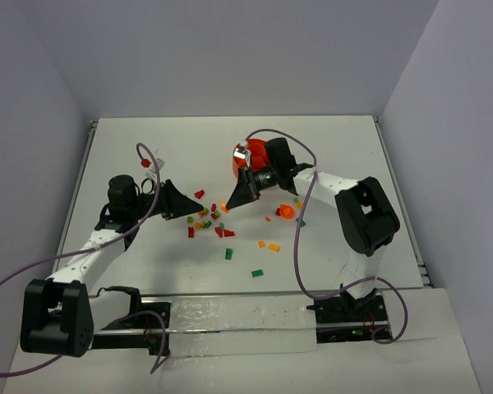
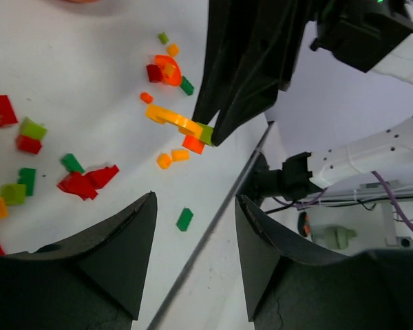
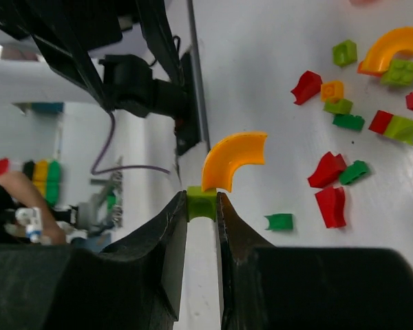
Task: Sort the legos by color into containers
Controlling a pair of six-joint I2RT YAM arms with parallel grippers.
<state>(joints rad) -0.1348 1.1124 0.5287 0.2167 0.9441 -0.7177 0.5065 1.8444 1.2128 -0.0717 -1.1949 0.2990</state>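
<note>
My right gripper (image 3: pixel 202 198) is shut on a lime green brick (image 3: pixel 202 206) that has a curved orange piece (image 3: pixel 233 159) stuck on top, held well above the table. In the top view it (image 1: pixel 229 203) hovers over the scattered legos (image 1: pixel 209 218). My left gripper (image 2: pixel 195 198) is open, with nothing between its fingers. It (image 1: pixel 195 214) hovers at the left edge of the same pile, facing the right gripper. From the left wrist, the held lime brick (image 2: pixel 206 133) and its orange curve (image 2: pixel 171 117) show ahead. The orange bowl (image 1: pixel 255 150) stands behind the right arm, partly hidden.
Loose green bricks (image 1: pixel 228 254) (image 1: pixel 257 272) and small orange bits (image 1: pixel 268 245) lie nearer the front. An orange round piece (image 1: pixel 286 211) lies under the right forearm. Red, green and lime bricks (image 3: pixel 330 185) spread to the left of the right gripper. Walls close three sides.
</note>
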